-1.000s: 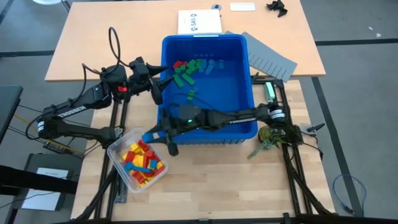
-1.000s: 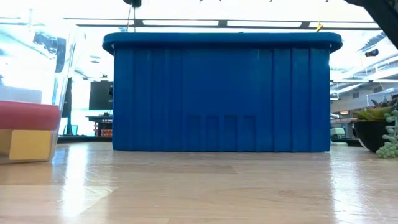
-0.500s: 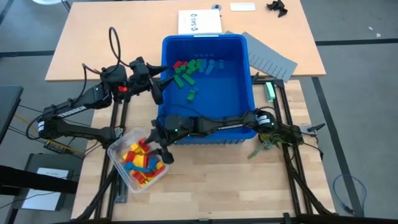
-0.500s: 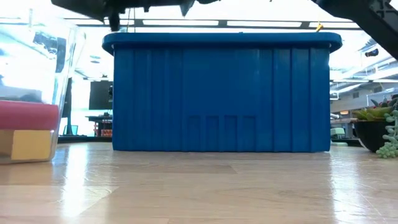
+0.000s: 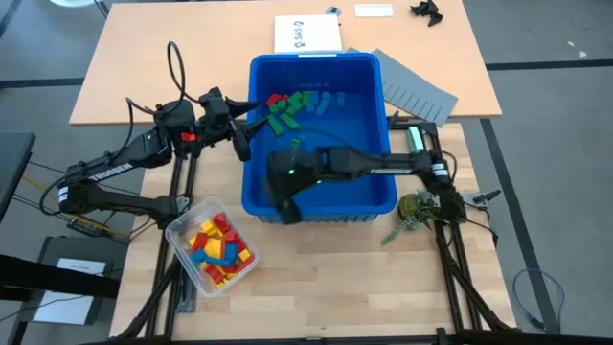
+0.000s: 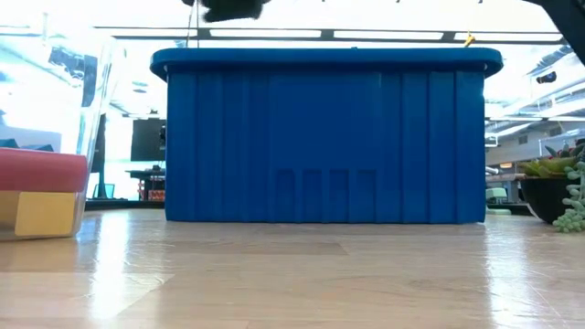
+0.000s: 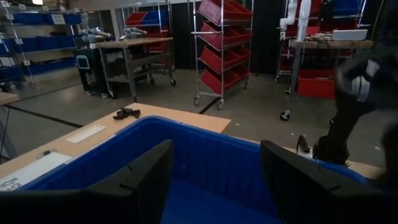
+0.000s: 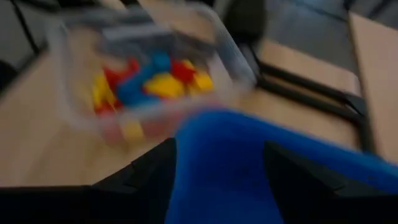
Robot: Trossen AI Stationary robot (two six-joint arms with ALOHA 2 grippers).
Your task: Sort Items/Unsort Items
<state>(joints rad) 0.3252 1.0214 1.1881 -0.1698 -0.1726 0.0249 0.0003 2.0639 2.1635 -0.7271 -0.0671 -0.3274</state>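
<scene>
A large blue bin [image 5: 383, 196] stands mid-table. Green, red and blue items [image 5: 287, 110] lie on its floor near the far wall. At the near left is a clear container [image 5: 182, 235] with red, yellow and blue items [image 5: 215, 251]; the right wrist view shows it blurred [image 8: 155, 81]. My right gripper [image 5: 283, 206] hangs open over the bin's near-left corner, nothing between its fingers [image 8: 217, 180]. My left gripper [image 5: 247, 125] waits open and level at the bin's left rim, looking across the bin [image 7: 214, 180].
A grey slotted sheet [image 5: 419, 88] leans at the bin's far right, and a white paper [image 5: 306, 34] lies behind the bin. A small potted plant [image 5: 419, 209] stands near the right arm's base. Bare wood lies in front of the bin [image 6: 292, 274].
My right gripper swung out toward the table's near-left, over the clear container, tipping downward. It then drew back toward the right and rose over the bin's near-left corner. The small blue piece seen at its tips a second ago no longer shows there.
</scene>
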